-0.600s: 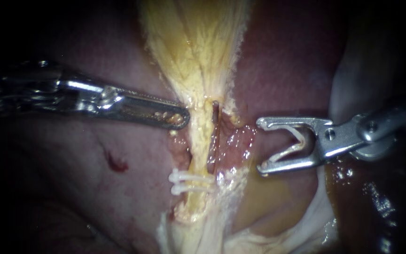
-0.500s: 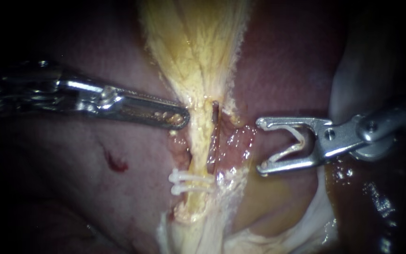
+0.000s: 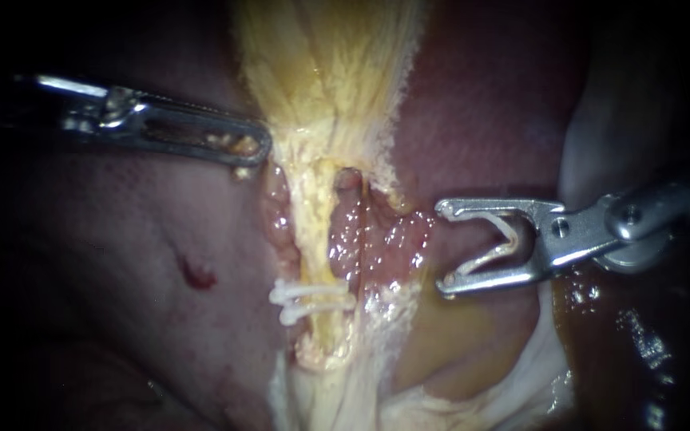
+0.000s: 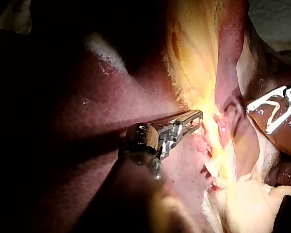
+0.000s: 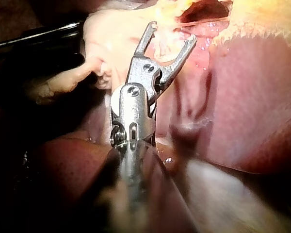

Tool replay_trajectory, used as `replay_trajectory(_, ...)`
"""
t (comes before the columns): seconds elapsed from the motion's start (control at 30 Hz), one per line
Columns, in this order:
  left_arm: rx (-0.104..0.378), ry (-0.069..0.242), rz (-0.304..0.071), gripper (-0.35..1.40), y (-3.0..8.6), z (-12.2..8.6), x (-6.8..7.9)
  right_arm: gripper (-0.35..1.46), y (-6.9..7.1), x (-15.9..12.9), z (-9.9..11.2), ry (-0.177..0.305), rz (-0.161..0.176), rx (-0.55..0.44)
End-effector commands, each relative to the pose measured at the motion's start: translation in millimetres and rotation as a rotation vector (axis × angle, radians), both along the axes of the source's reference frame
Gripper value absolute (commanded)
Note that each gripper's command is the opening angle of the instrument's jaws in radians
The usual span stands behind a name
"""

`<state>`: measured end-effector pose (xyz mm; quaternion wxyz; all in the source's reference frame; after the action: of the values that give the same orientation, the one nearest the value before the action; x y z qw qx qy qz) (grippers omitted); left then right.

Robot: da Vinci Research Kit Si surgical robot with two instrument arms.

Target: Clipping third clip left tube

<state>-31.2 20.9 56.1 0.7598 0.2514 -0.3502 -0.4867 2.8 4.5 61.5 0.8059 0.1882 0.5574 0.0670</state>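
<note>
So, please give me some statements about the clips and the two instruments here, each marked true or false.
1. Two white clips sit on the left tube. True.
2. The right instrument holds a loaded clip between its jaws. True.
3. The right instrument's jaws are around the left tube. False: they are apart from it, to its side.
4. In the endoscope view, the left instrument lies below the white clips. False: it lies above them, beside the yellow tissue.
</note>
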Motion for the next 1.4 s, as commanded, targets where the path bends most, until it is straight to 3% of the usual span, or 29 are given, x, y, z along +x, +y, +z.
replay_trajectory(0.03, -0.001, -0.004, -0.003, -0.35, 0.0, -0.2, -0.1, 0.5, 0.0, 0.1, 0.0, 0.0, 0.0, 0.0)
replay_trajectory(0.53, -0.006, 0.002, -0.01, -0.35, -0.9, -0.1, -0.7, 0.5, -0.3, 4.4, 0.8, 0.015, 0.024, 0.042)
replay_trajectory(0.9, -0.006, 0.001, -0.009, -0.35, -1.1, 0.1, -0.9, 0.5, -1.8, 9.0, 3.5, 0.022, 0.032, 0.123)
replay_trajectory(1.2, -0.005, 0.0, -0.008, -0.35, -1.2, 0.2, -1.0, 0.5, -2.0, 11.5, 5.4, 0.023, 0.037, 0.16)
replay_trajectory(1.4, -0.004, -0.002, -0.007, -0.35, -1.3, 0.2, -1.0, 0.5, -2.1, 12.9, 5.6, 0.078, 0.035, 0.214)
